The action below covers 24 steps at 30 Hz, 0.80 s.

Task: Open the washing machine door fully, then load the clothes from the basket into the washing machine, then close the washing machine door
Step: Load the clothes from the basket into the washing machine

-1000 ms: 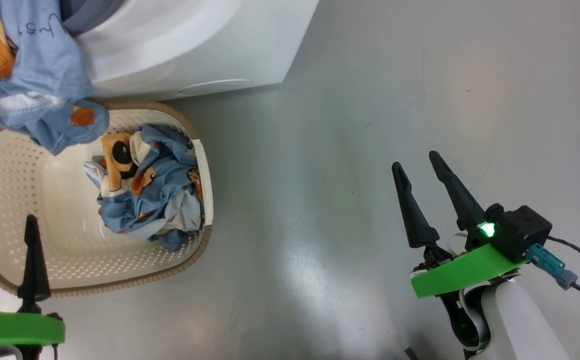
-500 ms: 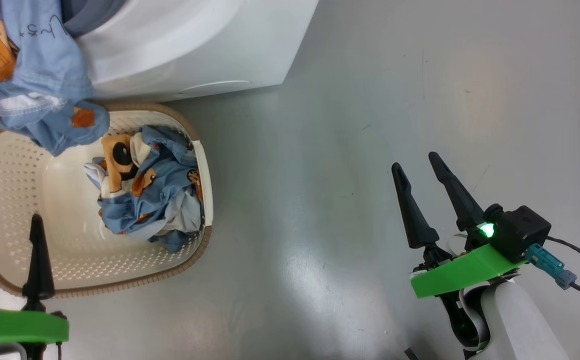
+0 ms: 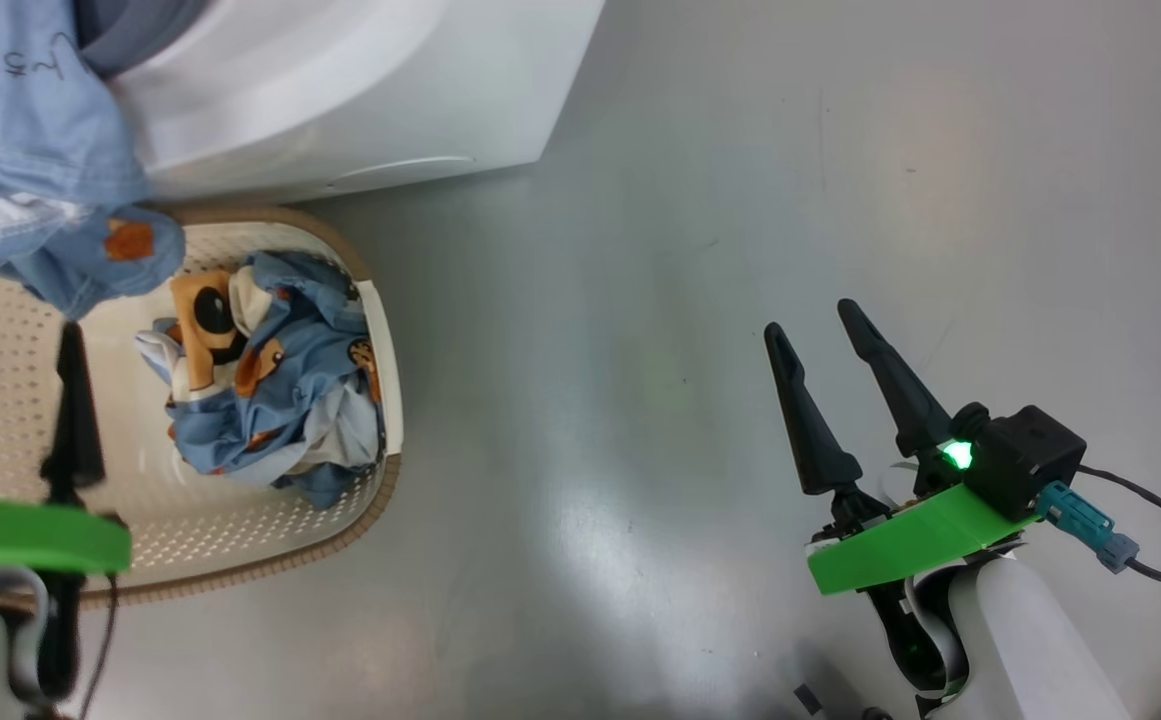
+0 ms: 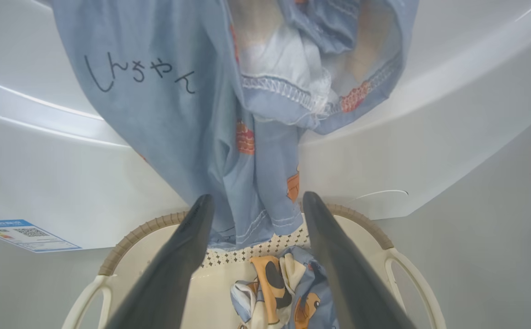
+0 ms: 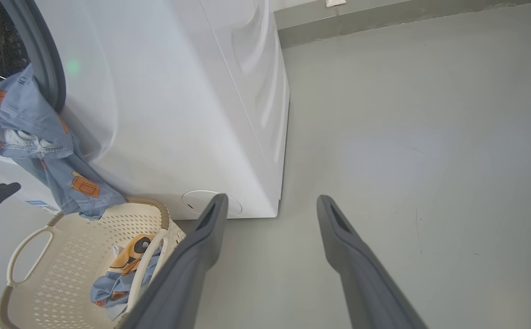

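Grey floor (image 3: 690, 250); one garment (image 3: 40, 150) dangles from washing machine (image 3: 340, 90), clothes (image 3: 270, 410) left in basket (image 3: 389, 360); left gripper (image 3: 19, 335), right gripper (image 3: 810, 318) spread, empty.

My left tool (image 3: 20, 335) is over the basket (image 3: 365, 520) before the washing machine (image 3: 340, 90); clothes (image 3: 270, 400) lie inside, one garment (image 3: 30, 150) hangs above.
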Tool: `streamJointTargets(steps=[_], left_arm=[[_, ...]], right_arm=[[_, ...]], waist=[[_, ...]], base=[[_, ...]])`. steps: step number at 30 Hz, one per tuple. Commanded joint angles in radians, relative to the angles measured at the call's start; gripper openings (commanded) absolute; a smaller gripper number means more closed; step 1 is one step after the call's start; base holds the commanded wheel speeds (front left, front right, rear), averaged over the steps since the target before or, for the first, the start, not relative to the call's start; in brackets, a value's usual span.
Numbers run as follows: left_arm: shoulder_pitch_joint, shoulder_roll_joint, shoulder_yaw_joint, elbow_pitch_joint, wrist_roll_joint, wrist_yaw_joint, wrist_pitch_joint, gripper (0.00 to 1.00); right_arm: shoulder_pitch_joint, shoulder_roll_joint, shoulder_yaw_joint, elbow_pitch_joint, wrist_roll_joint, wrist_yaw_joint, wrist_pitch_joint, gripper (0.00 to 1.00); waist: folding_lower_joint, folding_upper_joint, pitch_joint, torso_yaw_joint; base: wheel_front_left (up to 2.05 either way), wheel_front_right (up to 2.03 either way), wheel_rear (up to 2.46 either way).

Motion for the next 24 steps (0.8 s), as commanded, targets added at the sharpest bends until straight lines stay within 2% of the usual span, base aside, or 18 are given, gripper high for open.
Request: streamJointTargets(steps=[1,8,24], left_arm=[[-0.019,0.042,0.029,-0.001,-0.005,-0.005,-0.002,1.0],[-0.132,0.056,0.015,0.094,-0.042,-0.015,-0.003,1.0],[-0.246,0.058,0.012,0.228,-0.099,-0.023,-0.007,1.0]], right_arm=[[0.011,0.002,0.025,-0.021,0.002,0.002,-0.005,1.0],[0.014,0.002,0.03,-0.025,0.008,0.002,-0.005,1.0],[0.019,0.002,0.035,-0.03,0.019,0.002,-0.005,1.0]], waist=[[0.0,-0.0001,0.006,-0.006],[0.0,-0.0001,0.023,-0.022],[0.0,-0.0001,0.041,-0.038]], base=[[0.0,0.0,0.0],[0.0,0.0,0.0],[0.0,0.0,0.0]])
